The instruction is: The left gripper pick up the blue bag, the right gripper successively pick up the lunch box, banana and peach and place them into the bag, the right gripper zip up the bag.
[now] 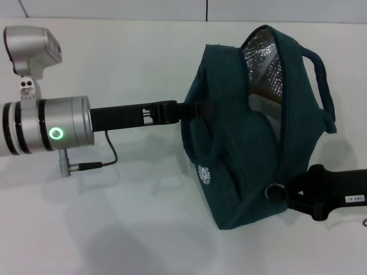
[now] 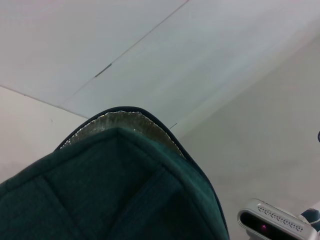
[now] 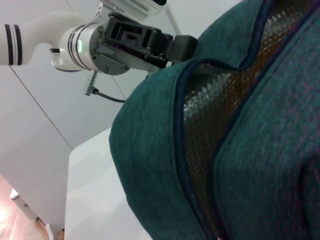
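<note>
The blue bag (image 1: 241, 160) rests on the white table, its zipper open along the upper part and the silvery lining (image 1: 265, 63) showing. My left gripper (image 1: 192, 109) is shut on the bag's near side strap and holds it; it also shows in the right wrist view (image 3: 175, 47). My right gripper (image 1: 288, 196) is at the bag's lower end, shut on the zipper's metal ring pull (image 1: 274, 192). The bag fills the lower left part of the left wrist view (image 2: 125, 190) and much of the right wrist view (image 3: 150, 150). The lunch box, banana and peach are hidden.
The white table (image 1: 114, 229) lies under the bag. One rope handle (image 1: 321, 74) sticks out on the bag's far side. A thin black cable (image 1: 109, 154) hangs from my left wrist. A silver camera unit (image 2: 270, 222) shows at the left wrist view's corner.
</note>
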Tool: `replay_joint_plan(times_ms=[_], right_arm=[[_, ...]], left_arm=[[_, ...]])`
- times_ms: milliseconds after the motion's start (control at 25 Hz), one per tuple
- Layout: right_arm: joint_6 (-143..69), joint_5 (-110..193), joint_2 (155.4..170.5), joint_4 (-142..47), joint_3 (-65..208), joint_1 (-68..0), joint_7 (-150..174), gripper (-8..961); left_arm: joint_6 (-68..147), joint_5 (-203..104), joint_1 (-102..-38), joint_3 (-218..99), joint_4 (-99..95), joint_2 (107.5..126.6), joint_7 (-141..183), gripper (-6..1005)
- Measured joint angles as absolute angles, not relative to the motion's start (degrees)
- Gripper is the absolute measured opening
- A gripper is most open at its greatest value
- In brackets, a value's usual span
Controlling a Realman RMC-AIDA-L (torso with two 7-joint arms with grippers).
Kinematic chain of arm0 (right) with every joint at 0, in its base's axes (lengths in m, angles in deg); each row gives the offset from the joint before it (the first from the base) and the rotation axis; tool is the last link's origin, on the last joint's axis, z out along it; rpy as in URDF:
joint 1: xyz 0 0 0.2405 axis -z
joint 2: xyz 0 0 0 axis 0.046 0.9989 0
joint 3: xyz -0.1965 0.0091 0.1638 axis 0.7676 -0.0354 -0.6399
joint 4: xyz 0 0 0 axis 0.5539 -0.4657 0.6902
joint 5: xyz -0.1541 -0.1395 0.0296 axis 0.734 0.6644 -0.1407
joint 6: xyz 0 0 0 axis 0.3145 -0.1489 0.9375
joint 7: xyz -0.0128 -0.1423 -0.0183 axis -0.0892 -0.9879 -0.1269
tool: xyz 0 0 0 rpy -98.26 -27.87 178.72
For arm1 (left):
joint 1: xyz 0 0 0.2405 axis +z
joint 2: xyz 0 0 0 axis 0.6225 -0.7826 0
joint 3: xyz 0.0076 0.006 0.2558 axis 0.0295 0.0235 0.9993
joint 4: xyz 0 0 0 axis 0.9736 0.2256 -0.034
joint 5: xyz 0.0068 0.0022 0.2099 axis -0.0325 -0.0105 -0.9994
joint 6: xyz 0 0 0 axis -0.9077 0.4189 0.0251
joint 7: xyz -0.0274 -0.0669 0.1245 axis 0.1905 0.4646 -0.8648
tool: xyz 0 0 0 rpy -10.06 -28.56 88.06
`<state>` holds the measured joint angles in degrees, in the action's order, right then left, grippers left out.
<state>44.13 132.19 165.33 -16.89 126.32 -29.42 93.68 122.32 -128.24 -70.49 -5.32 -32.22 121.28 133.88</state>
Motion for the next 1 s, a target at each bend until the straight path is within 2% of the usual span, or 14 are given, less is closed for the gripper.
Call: replay_joint_plan(times_ms=[320, 560, 1000], right_arm=[[48.5, 131.9, 164.85, -16.2, 123.4, -28.2, 93.4, 11], [55.1, 131.3, 165.4, -13.5, 116.3, -26.3, 90.7, 11], [58.5, 126.7, 165.5, -13.8, 116.5, -27.9, 88.1, 11]], left_arm=[[122.6, -128.2, -70.1, -5.3, -32.2, 121.46, 133.9, 67], [123.0, -128.2, -70.0, -5.3, -32.2, 121.55, 133.7, 67], [123.0, -127.3, -70.5, -5.3, -32.2, 121.66, 132.3, 67]])
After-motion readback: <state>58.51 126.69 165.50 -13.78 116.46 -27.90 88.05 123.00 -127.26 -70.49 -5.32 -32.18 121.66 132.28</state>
